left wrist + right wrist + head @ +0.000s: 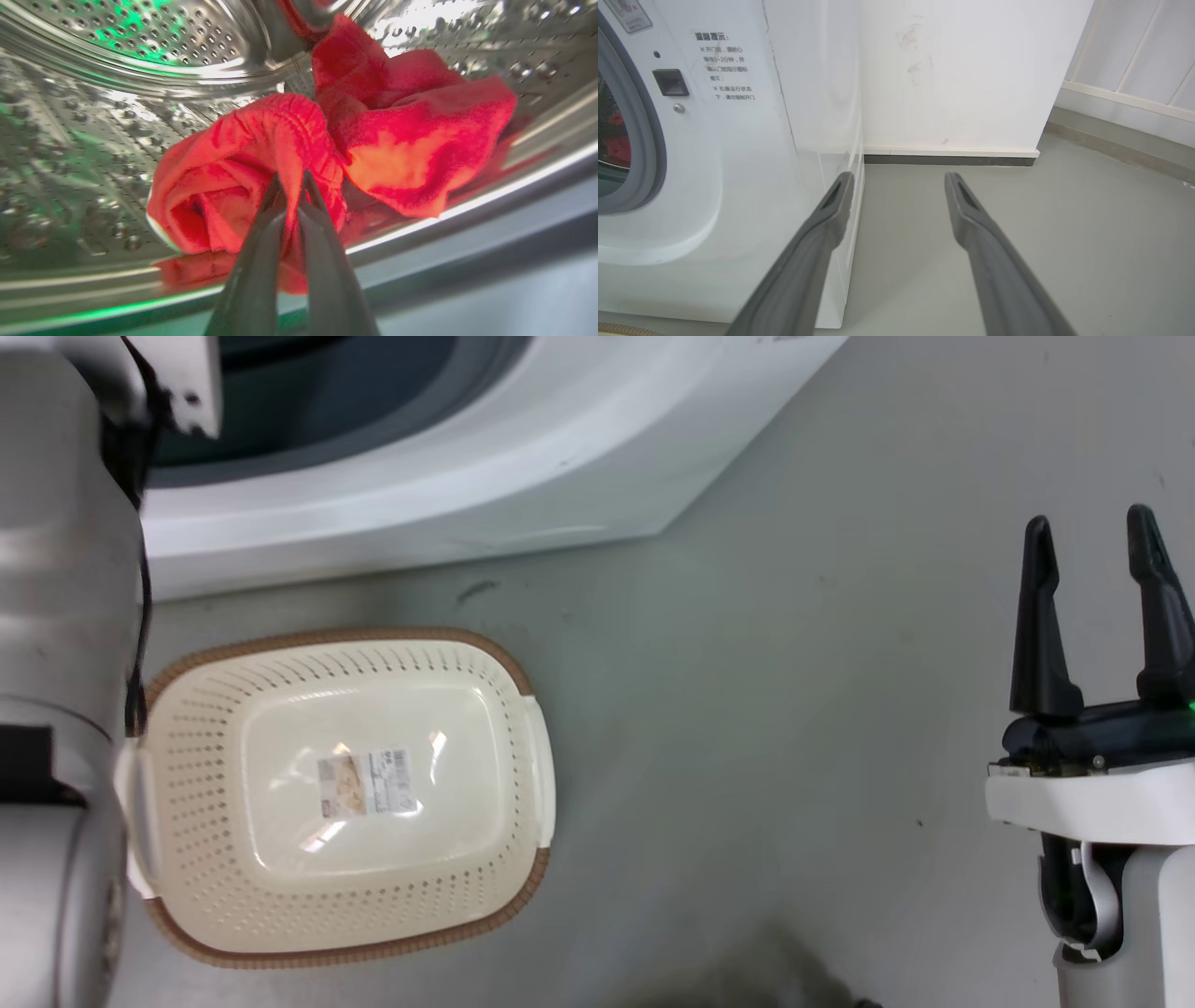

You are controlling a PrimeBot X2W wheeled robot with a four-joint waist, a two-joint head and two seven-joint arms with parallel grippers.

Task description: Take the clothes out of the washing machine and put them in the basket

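Pinching a raised fold of the nearer red garment (233, 186), the left gripper (289, 179) is clenched on the cloth, its two dark fingers pressed together with fabric between the tips. That garment is a rolled bunch on the front of the steel drum (140, 37), just inside the lip, with a sliver of white trim at its lower left edge. It has no clear long axis; the gripped fold runs up and away from the fingertips. The second red garment (411, 140) lies touching it on the far right, crumpled and rising toward the back of the drum.

In the head view the basket (345, 637) sits on the grey floor (794, 756) just in front of the washing machine (467, 476), mouth up, its long axis running left to right along the machine's front. Its bottom is bare, label sticker (364, 784) showing — so nothing has been delivered. I judge the task barely begun: both garments are in the drum, one only just grasped.

The right gripper (1092, 527) hangs released — fingers well apart — off to the machine's right.
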